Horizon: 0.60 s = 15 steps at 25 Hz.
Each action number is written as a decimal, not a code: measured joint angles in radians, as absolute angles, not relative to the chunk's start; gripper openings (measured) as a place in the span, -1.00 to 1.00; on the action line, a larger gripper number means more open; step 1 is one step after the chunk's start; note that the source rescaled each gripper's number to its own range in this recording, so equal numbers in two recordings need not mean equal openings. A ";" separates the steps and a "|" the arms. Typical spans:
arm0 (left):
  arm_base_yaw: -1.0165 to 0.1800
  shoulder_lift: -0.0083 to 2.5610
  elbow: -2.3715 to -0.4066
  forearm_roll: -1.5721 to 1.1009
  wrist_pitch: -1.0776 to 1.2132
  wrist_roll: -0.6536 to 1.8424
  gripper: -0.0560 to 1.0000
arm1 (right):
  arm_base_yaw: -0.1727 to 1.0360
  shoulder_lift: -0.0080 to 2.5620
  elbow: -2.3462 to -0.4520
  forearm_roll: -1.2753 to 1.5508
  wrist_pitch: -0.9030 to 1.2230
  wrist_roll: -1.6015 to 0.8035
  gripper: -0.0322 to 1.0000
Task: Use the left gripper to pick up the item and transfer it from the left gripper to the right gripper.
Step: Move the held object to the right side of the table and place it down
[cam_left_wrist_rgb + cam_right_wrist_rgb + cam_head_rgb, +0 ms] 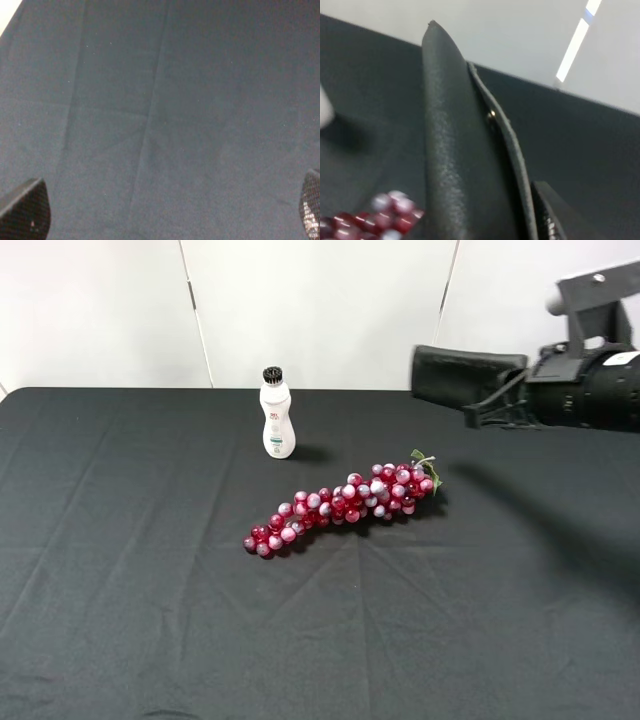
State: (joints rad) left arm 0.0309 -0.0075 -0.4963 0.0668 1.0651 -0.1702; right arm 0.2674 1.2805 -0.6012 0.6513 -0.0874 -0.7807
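Observation:
The item (465, 375), a flat black case with a matte leather-like skin, hangs in the air at the right, above the back of the table. My right gripper (497, 400) is shut on one end of it, and the case sticks out leftward. In the right wrist view the item (450, 150) stands edge-on, with one black finger (552, 215) pressed against it. My left gripper (167, 212) is open, its two fingertips (25, 210) far apart over bare black cloth with nothing between them. The left arm does not show in the high view.
A white bottle with a black cap (277, 415) stands upright at the back middle of the black-clothed table (120, 570). A red grape bunch (345, 505) lies slantwise in the middle, below and left of the held case. A white wall runs behind.

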 joint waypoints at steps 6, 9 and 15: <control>0.031 -0.007 -0.496 0.067 1.065 -0.170 0.99 | 0.102 1.281 -0.601 0.651 0.040 -0.781 -0.93; 0.031 -0.007 -0.496 0.067 1.065 -0.170 0.99 | 0.039 1.281 -0.601 0.646 0.097 -0.781 -0.93; 0.031 -0.007 -0.496 0.067 1.065 -0.170 0.99 | -0.041 1.281 -0.601 0.611 0.234 -0.781 -0.93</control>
State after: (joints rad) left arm 0.0309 -0.0075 -0.4963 0.0668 1.0651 -0.1702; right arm -0.0414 1.2805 -0.6012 0.6113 0.2336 -0.7807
